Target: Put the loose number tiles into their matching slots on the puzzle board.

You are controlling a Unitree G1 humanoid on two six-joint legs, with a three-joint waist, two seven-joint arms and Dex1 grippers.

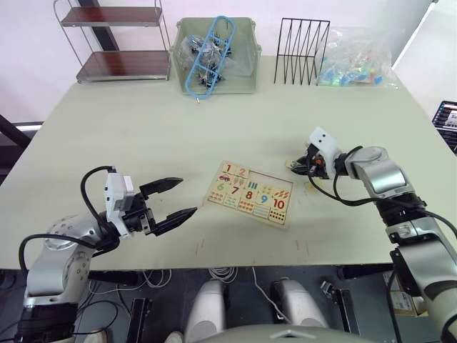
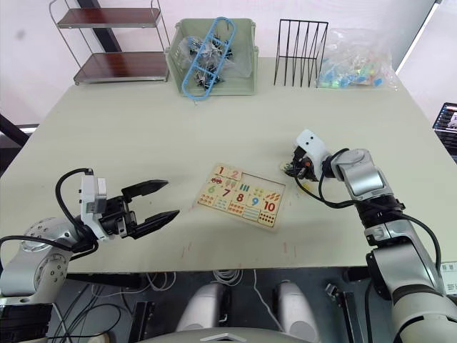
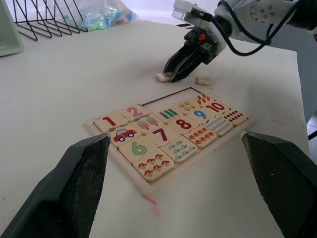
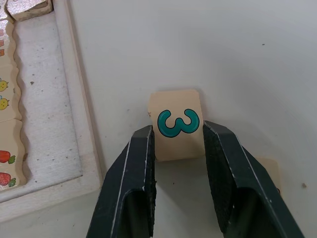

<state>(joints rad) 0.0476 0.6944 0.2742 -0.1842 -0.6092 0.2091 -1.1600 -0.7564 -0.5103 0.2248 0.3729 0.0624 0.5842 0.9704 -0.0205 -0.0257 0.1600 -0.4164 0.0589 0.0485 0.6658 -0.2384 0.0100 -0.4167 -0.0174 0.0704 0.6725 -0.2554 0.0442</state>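
Observation:
The puzzle board (image 1: pixel 250 193) lies flat mid-table, with most number and picture tiles seated. Its back row is bare wood (image 4: pixel 44 109) past the 1 and 2. Just beyond the board's far right corner, a loose tile with a teal 3 (image 4: pixel 177 130) lies on the table. My right gripper (image 1: pixel 296 166) is down over it, a finger pressed to each side. A second loose tile (image 3: pixel 203 79) lies close by. My left gripper (image 1: pixel 175 199) hovers open left of the board, with nothing between its fingers.
At the back of the table stand a two-tier shelf (image 1: pixel 114 43), a green bin (image 1: pixel 246 78) holding a blue frame, a black wire rack (image 1: pixel 301 51) and a bag of coloured pieces (image 1: pixel 353 64). The table's front edge runs just below the board.

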